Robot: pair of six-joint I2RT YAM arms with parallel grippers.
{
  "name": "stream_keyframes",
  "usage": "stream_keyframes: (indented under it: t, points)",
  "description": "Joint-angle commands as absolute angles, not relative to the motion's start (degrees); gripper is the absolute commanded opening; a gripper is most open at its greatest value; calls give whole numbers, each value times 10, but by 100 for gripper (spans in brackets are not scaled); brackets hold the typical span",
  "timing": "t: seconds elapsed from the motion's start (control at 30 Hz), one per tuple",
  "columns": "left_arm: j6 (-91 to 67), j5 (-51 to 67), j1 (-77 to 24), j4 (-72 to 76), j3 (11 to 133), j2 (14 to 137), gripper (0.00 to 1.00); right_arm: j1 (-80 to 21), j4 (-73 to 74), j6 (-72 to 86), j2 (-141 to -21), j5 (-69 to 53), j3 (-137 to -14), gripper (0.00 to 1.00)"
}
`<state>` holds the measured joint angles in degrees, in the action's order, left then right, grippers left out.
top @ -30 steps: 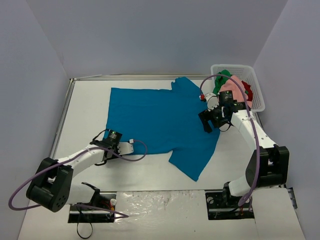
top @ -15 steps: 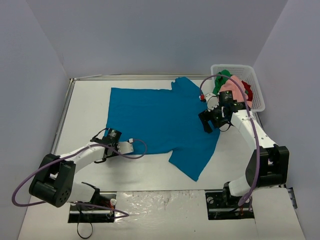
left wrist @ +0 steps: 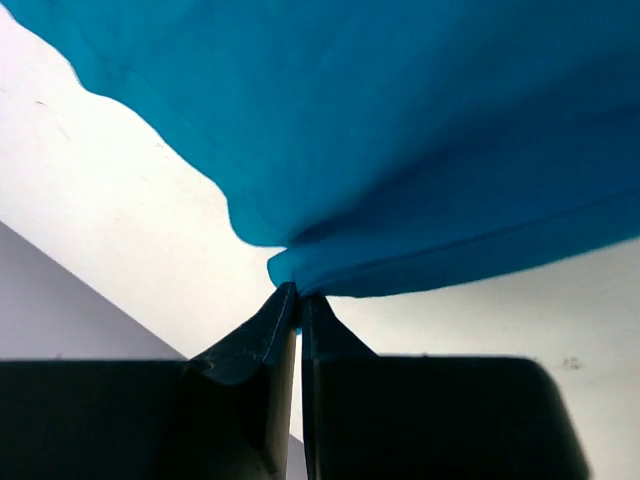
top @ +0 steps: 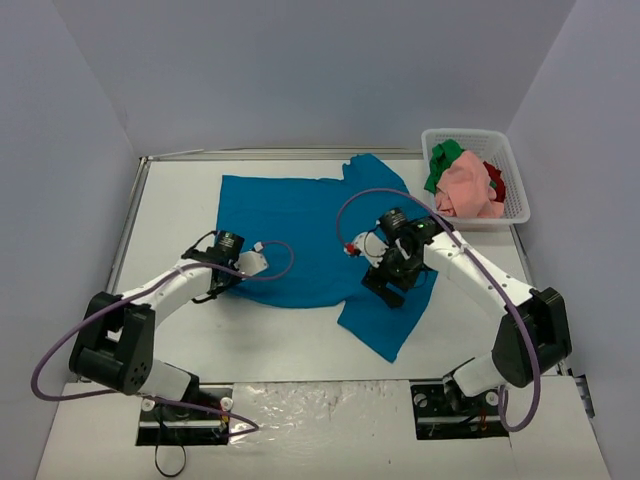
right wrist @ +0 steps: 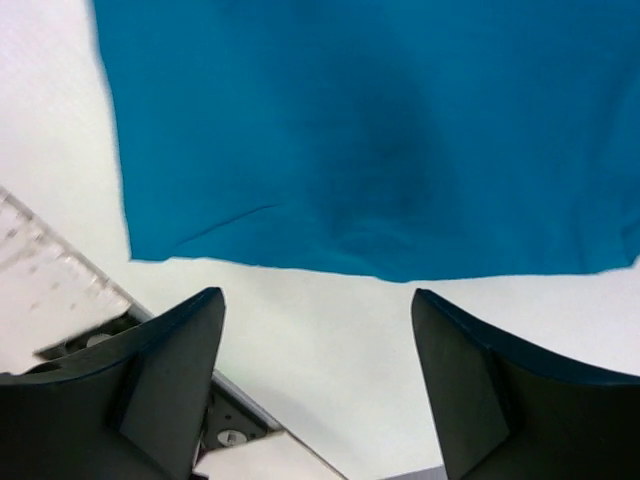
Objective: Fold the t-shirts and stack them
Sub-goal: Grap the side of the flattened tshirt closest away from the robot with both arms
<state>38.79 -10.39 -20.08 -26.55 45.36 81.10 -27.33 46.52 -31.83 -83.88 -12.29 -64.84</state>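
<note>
The left hand [left wrist: 298,300] clenches the soft teal-blue t-shirt [top: 300,225]; the right hand [right wrist: 316,325], released, should grip its hem level before folding.

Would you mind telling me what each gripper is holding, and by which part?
The left gripper, shut, pinches the teal-blue t-shirt by a bunched bit of its edge. The right gripper is open and holds nothing.

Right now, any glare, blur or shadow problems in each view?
Top external: even, soft light, sharp; mild glare on the shiny strip near the frame's bottom. Left wrist: shut left gripper is a near-black silhouette, teal-blue t-shirt slightly soft. Right wrist: right gripper dark and blurred, a dim shadow patch on the shirt.
</note>
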Motion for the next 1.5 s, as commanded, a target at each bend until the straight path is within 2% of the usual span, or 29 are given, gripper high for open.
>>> stream_keyframes:
  t: [0.0,0.1,0.4,0.93,1.47]
  points:
    - [343,-114,-185,-266,475,846,2,-320,555,-326,-820,-109,-639,69]
    - [318,-128,-177,-242,482,878,2,-361,573,-327,-827,-117,-631,61]
    - [264,-180,-121,-198,519,914,3,-430,584,-331,-836,-122,-588,53]
    - [256,-153,-106,-208,513,907,2,-567,511,-301,-941,-127,-592,57]
    - [252,-150,-107,-200,513,917,2,-623,471,-264,-1043,-107,-632,56]
